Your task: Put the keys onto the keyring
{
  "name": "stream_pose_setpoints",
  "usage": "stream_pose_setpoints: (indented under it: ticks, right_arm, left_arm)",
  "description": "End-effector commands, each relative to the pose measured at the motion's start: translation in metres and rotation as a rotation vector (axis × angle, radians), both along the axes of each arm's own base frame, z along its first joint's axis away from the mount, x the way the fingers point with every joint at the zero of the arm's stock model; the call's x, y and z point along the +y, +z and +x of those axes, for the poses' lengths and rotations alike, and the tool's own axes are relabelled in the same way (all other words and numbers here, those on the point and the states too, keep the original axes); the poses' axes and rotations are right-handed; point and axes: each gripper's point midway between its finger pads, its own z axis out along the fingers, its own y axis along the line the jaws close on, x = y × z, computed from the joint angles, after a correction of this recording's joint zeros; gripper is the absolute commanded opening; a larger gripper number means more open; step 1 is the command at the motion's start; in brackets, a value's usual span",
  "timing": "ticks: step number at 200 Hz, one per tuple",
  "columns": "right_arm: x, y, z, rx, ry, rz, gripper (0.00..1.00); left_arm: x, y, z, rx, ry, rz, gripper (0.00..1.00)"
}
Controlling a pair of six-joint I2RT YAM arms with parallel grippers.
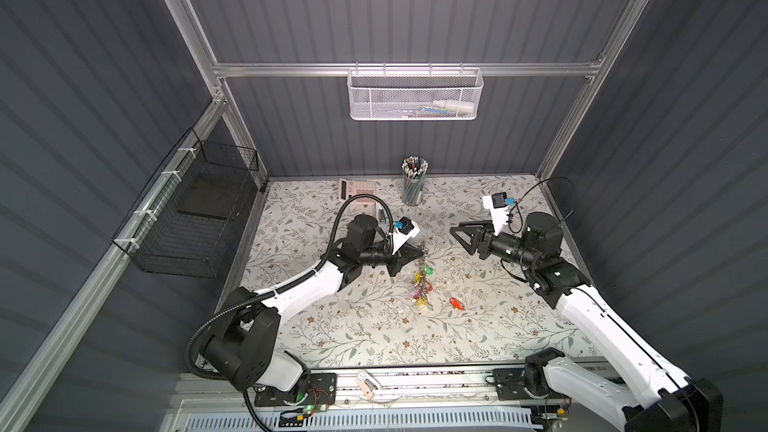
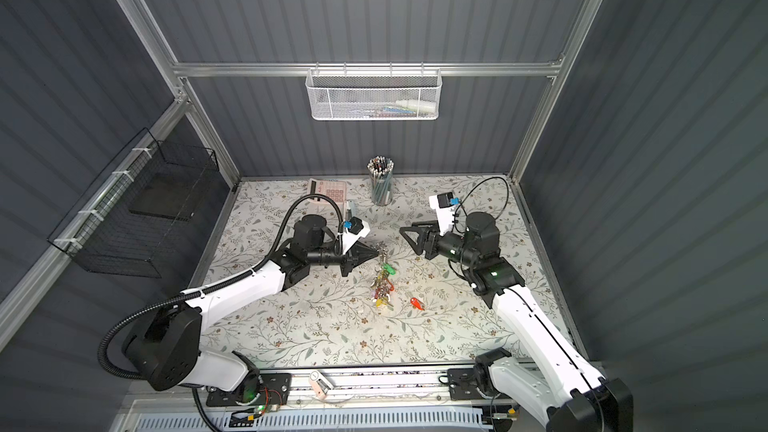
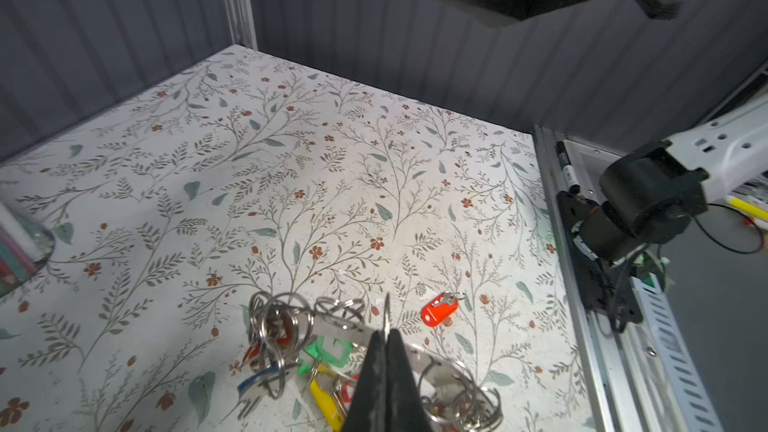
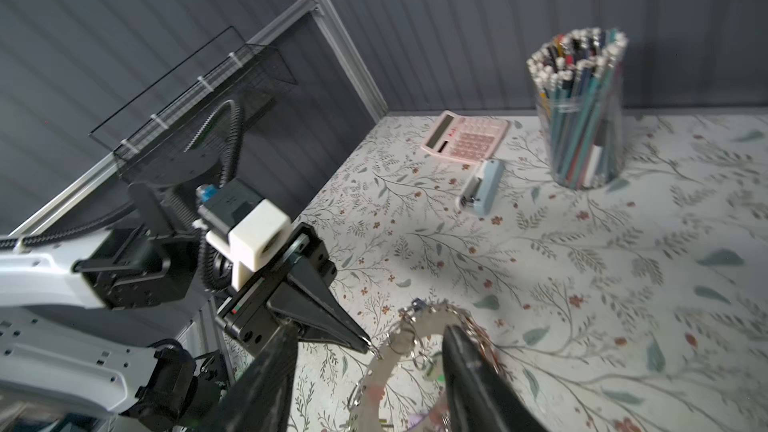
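The keyring (image 4: 388, 357), a flat grey notched ring, hangs above the table, and my left gripper (image 3: 385, 336) is shut on its rim. Several keys (image 1: 422, 282) with green (image 3: 332, 351), yellow (image 3: 325, 401) and other coloured tags dangle from it on small split rings. One key with a red-orange tag (image 1: 456, 303) lies alone on the table, right of the bunch. My right gripper (image 1: 455, 231) stands open a short way right of the keyring, holding nothing. In the right wrist view the ring shows between its fingers (image 4: 469, 367), beyond their tips.
A cup of pencils (image 1: 413, 182), a pink calculator (image 1: 358, 191) and a blue stapler (image 4: 482, 187) stand along the back of the floral table. A white mesh basket (image 1: 413, 95) hangs on the back wall. A black wire basket (image 1: 195, 218) hangs on the left wall.
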Motion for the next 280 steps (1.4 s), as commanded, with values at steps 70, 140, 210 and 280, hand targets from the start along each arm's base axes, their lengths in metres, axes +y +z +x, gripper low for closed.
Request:
stream_pose_setpoints:
  ticks: [70,140,210,280]
  right_arm:
    - [-0.047,-0.073,0.001,0.266,-0.263,-0.118,0.64]
    - [-0.046,-0.086,0.01,0.322,-0.276,-0.125,0.65]
    - [-0.045,-0.088,0.015,0.353,-0.283,-0.124,0.65]
    - [-0.051,-0.096,0.012,0.368,-0.315,-0.133,0.65]
  left_arm:
    - [0.0,0.0,0.018,-0.376,0.207,0.006,0.0]
    - [0.003,-0.018,0.018,-0.547,0.274,0.114,0.0]
    - [0.0,-0.027,0.018,-0.587,0.275,0.144,0.0]
    - [0.0,-0.027,0.019,-0.565,0.289,0.128,0.0]
